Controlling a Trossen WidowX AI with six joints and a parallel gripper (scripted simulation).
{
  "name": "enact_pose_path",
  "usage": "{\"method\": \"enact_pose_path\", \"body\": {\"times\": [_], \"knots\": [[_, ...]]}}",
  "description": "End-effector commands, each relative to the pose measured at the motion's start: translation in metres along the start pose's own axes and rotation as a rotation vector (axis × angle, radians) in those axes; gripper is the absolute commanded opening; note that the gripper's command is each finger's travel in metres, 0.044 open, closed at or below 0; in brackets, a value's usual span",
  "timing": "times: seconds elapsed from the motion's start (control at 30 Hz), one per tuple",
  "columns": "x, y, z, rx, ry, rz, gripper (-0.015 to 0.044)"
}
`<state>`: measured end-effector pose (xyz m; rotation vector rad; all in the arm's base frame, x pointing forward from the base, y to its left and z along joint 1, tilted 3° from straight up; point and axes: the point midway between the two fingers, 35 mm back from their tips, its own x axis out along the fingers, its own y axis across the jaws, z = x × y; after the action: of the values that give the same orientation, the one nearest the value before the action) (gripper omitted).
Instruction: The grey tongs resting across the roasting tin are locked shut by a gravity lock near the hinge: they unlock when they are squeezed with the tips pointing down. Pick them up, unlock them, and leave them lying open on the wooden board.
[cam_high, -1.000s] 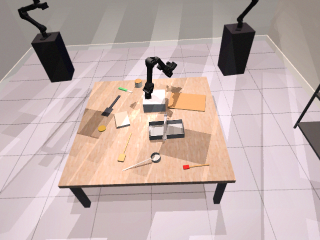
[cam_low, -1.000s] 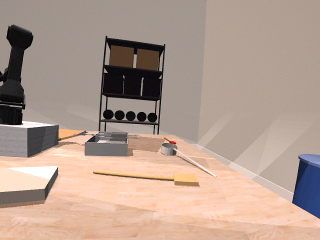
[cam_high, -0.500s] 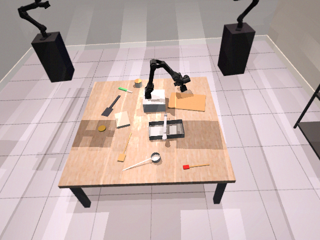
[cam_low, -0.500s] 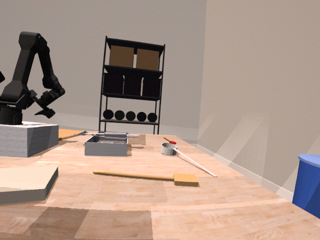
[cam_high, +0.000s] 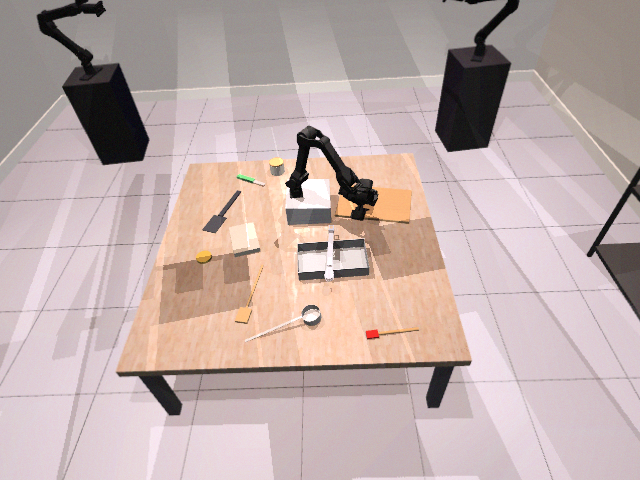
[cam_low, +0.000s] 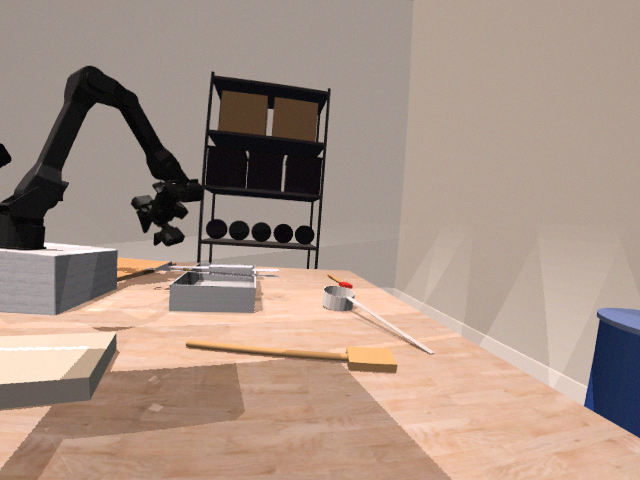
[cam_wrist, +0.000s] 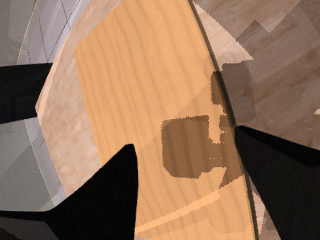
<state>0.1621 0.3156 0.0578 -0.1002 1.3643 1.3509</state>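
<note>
The closed grey tongs (cam_high: 329, 253) (cam_low: 231, 269) lie across the roasting tin (cam_high: 351, 272) (cam_low: 211, 299), with both ends reaching past its long walls. The wooden board (cam_high: 395, 204) (cam_low: 139, 266) (cam_wrist: 125, 75) lies flat behind and to the right of the tin in the top view. My gripper (cam_high: 358, 213) (cam_low: 156, 231) (cam_wrist: 186, 143) is partly open and empty, above the board's edge nearer the tin and clear of the tongs. Its shadow falls on the board between the fingers in the wrist view. The tongs are not in the wrist view.
The arm stands on a pale block (cam_high: 308, 214) (cam_low: 85, 279), left of the board. A cream slab (cam_high: 244, 238) (cam_low: 46, 361) lies left of the tin. A round pan (cam_high: 311, 315) (cam_low: 338, 299), a wooden spatula (cam_high: 243, 314) (cam_low: 372, 359) and a red-headed tool (cam_high: 372, 334) (cam_low: 345, 284) lie in front.
</note>
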Motion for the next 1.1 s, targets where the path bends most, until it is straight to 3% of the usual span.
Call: {"method": "enact_pose_path", "body": {"times": [0.0, 0.4, 0.7, 1.07], "knots": [[-0.032, -0.044, 0.006, 0.119, -0.056, -0.073, 0.026], [-0.162, -0.182, -0.042, 0.617, -0.243, -0.273, 0.026], [-0.19, -0.209, -0.076, 0.76, -0.256, -0.3, 0.026], [-0.186, -0.209, -0.066, 0.759, -0.256, -0.3, 0.026]]}}
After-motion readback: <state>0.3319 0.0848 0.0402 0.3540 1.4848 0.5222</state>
